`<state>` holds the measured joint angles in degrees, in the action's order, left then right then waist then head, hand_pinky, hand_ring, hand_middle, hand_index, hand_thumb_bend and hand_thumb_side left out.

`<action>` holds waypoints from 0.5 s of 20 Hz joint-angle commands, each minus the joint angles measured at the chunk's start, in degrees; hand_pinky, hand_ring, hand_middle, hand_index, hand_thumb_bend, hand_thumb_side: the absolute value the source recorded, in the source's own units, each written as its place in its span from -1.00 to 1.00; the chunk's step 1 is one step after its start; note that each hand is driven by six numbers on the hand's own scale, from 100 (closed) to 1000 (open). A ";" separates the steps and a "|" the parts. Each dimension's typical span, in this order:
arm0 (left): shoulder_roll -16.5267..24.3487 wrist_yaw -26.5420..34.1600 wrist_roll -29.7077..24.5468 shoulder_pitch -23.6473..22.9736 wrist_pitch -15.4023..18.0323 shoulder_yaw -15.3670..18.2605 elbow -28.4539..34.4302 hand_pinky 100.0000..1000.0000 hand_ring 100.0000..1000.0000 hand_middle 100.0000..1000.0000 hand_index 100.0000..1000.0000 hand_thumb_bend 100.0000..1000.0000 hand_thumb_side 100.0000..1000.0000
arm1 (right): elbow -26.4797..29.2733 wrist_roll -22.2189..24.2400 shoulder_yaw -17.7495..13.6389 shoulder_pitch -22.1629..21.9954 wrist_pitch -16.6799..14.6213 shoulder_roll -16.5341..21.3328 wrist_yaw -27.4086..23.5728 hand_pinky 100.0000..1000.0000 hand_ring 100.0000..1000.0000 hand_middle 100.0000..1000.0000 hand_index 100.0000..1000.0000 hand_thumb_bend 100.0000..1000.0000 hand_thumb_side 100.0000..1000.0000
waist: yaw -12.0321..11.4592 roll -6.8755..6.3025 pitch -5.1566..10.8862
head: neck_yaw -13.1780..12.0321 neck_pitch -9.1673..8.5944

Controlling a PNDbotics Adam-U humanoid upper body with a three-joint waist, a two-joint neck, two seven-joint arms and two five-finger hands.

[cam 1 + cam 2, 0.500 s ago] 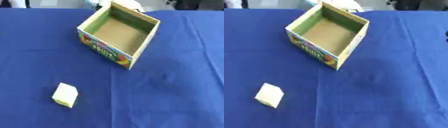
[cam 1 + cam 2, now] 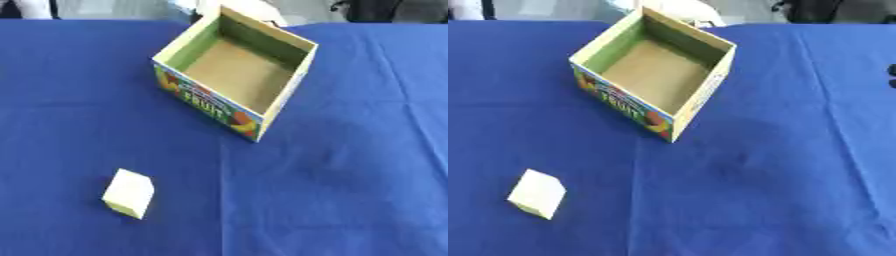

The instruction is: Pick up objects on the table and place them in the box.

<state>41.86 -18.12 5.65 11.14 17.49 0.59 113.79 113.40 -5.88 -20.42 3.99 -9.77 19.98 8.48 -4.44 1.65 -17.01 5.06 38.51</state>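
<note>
The yellow block (image 2: pixel 129 193) lies on the blue table (image 2: pixel 350 190) at about 7 o'clock, well apart from the open box (image 2: pixel 234 75), which sits up near 12 w/ nothing inside. No robot hand or arm shows, so I can't tell if the hands are open or hold anything; there's just a small dark bit (image 2: pixel 892 76) at the 3 o'clock edge & I can't tell what it is. Block & box lie same as half a sec ago.

A blue-clothed table (image 2: pixel 350 190) carries an open box (image 2: pixel 234 75) toward 12 o'clock and a pale yellow block (image 2: pixel 129 193), perhaps foam, at 8 o'clock.
</note>
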 commanded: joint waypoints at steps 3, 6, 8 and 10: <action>4.41 -2.55 -2.74 3.27 -1.07 -1.43 0.80 0.36 0.46 0.67 0.51 -0.52 0.77 | 1.20 0.22 -0.01 -0.21 0.18 1.22 0.36 0.30 0.36 0.13 0.62 -1.00 1.00 | 0.05 -0.28 1.23 | 0.24 -0.30; 7.93 -6.41 -8.82 6.97 -4.18 -4.80 0.80 0.42 0.51 0.72 0.59 -0.43 0.85 | 1.20 0.42 0.15 -0.32 0.22 1.29 0.34 0.30 0.36 0.13 0.62 -1.00 1.00 | 0.16 -0.35 1.50 | 0.27 -0.10; 9.40 -7.53 -13.66 9.29 -6.57 -7.64 0.80 0.45 0.54 0.76 0.61 -0.36 0.86 | 1.20 0.59 0.26 -0.39 0.26 1.35 0.33 0.31 0.36 0.12 0.62 -1.00 1.00 | 0.27 -0.34 1.61 | 0.24 0.03; 10.70 -6.88 -18.47 11.59 -8.40 -10.71 0.80 0.49 0.58 0.82 0.65 -0.18 0.83 | 1.20 0.77 0.39 -0.49 0.29 1.44 0.32 0.31 0.36 0.12 0.62 -1.00 1.00 | 0.39 -0.33 1.71 | 0.15 0.12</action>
<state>49.75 -24.70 -10.18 21.91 10.12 -8.94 113.80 113.40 -5.36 -20.01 3.46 -9.37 19.99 8.49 -4.14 1.48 -16.47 5.19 38.61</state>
